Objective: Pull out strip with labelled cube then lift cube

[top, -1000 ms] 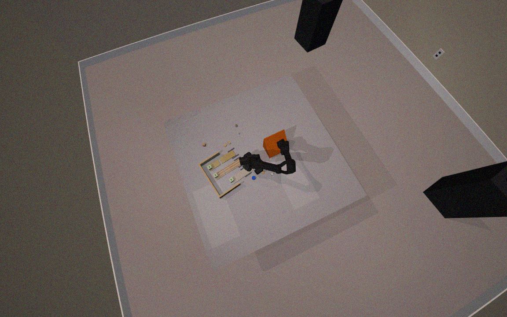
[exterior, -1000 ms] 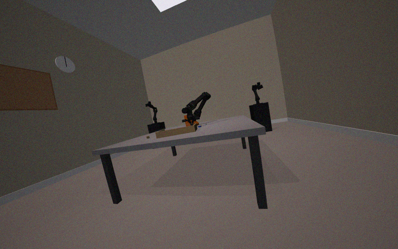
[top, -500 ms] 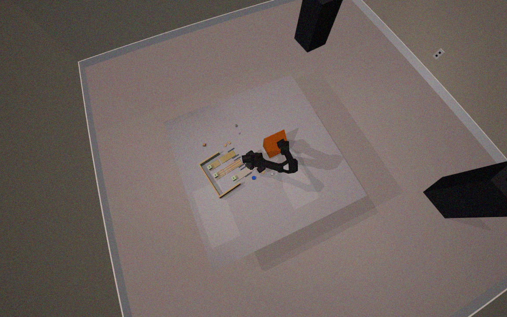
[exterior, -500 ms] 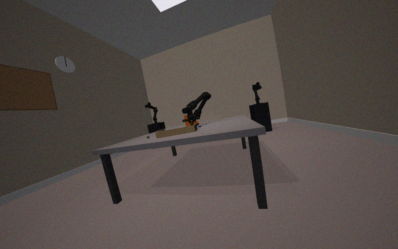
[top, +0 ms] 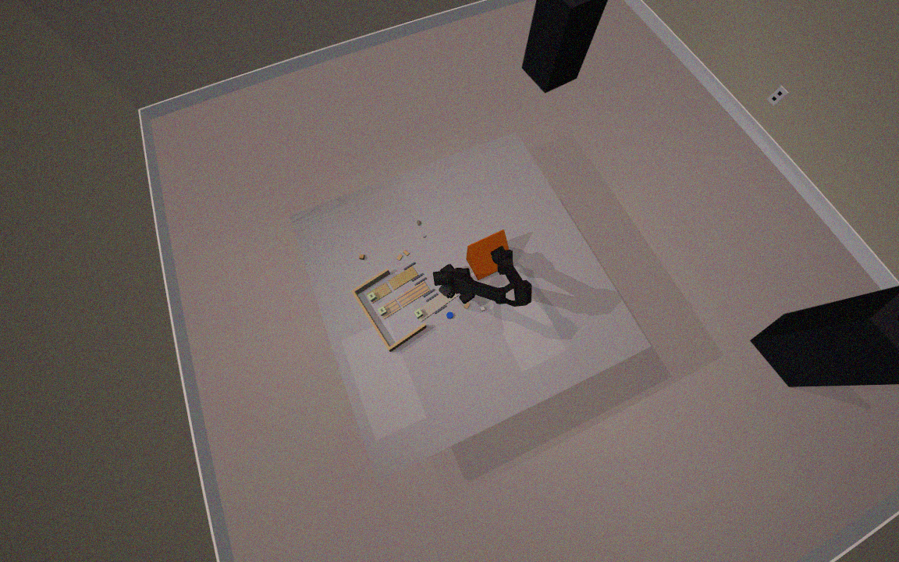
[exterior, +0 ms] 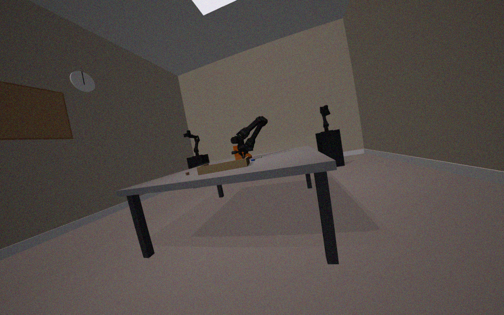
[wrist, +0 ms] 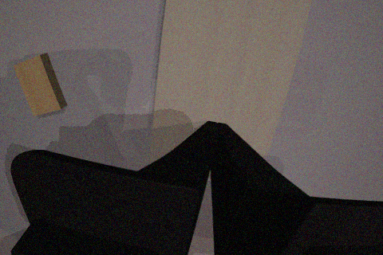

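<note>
Two fingers pressed together over pale strip (wrist: 234,27), strip ends cut off

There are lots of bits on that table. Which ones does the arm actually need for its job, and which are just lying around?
Part of the job: the pale strips in the wooden frame, the small cubes at their ends, the closed jaws.

Just lying about: blue disc, tan block, loose wooden bits.
</note>
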